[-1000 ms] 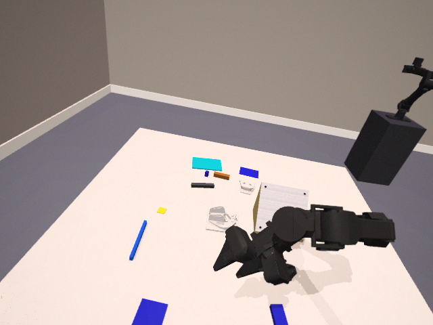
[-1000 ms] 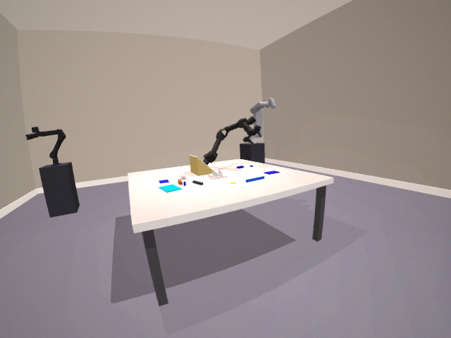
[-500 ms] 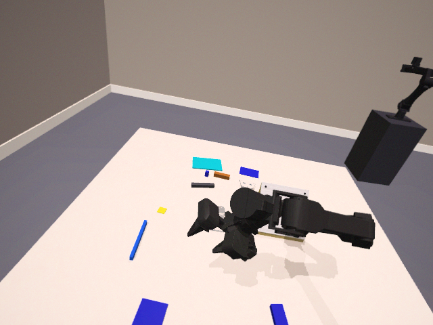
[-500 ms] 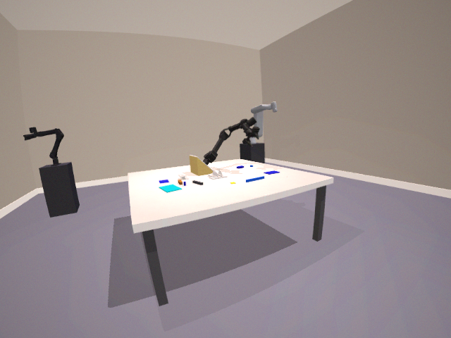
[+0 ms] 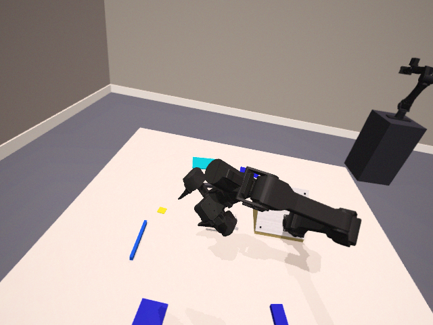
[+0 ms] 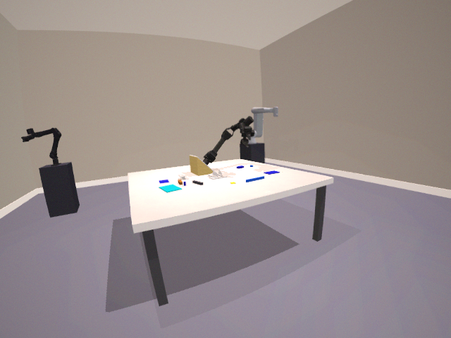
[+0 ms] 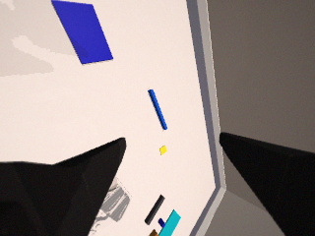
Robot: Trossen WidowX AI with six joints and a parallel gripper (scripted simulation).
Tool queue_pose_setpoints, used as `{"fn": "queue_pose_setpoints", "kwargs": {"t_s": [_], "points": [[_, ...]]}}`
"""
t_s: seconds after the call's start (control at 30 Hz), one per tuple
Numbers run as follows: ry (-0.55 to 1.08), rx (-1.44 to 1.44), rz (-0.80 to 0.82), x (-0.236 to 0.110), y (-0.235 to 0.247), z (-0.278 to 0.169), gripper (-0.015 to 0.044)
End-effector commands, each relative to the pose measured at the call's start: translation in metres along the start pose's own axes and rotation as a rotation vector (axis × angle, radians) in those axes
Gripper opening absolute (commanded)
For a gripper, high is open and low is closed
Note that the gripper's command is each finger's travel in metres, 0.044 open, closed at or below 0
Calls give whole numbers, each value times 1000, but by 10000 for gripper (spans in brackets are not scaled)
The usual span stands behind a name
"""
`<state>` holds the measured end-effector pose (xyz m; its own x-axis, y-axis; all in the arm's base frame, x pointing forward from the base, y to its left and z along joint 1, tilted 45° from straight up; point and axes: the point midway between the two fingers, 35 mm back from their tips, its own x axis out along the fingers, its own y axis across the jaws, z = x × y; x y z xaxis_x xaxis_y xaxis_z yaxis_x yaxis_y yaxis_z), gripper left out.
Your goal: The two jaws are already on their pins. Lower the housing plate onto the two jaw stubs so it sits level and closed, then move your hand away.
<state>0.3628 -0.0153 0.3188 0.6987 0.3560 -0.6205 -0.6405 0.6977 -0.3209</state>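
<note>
My gripper (image 5: 189, 212) (image 7: 171, 139) is open and empty, high above the table. A pale grey-white assembly (image 6: 217, 174) (image 7: 115, 203) lies on the table beside the wedge; in the top view the gripper covers most of it. A smaller white part (image 6: 183, 177) lies apart from it, near the orange piece, and is hidden behind the arm in the top view. Which of them is the housing plate, and how the jaws sit on their pins, is too small to tell. Nothing hangs from the fingers.
A gold wedge (image 5: 279, 236) (image 6: 199, 167) with a white sloping top stands under the arm. A blue bar (image 5: 138, 240) (image 7: 157, 109), yellow square (image 5: 162, 210) (image 7: 162, 149), cyan plate (image 5: 201, 162) (image 6: 170, 188), black bar (image 6: 197, 182) (image 7: 155, 209) and dark-blue plate (image 5: 150, 311) (image 7: 85, 34) lie around.
</note>
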Motion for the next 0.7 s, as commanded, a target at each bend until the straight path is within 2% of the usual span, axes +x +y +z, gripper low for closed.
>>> {"fn": "queue_pose_setpoints", "kwargs": {"t_s": [0.0,0.67], "points": [[58,125,-3,11,-13,-27,440],[278,669,-9,42,-52,-146,440]]}}
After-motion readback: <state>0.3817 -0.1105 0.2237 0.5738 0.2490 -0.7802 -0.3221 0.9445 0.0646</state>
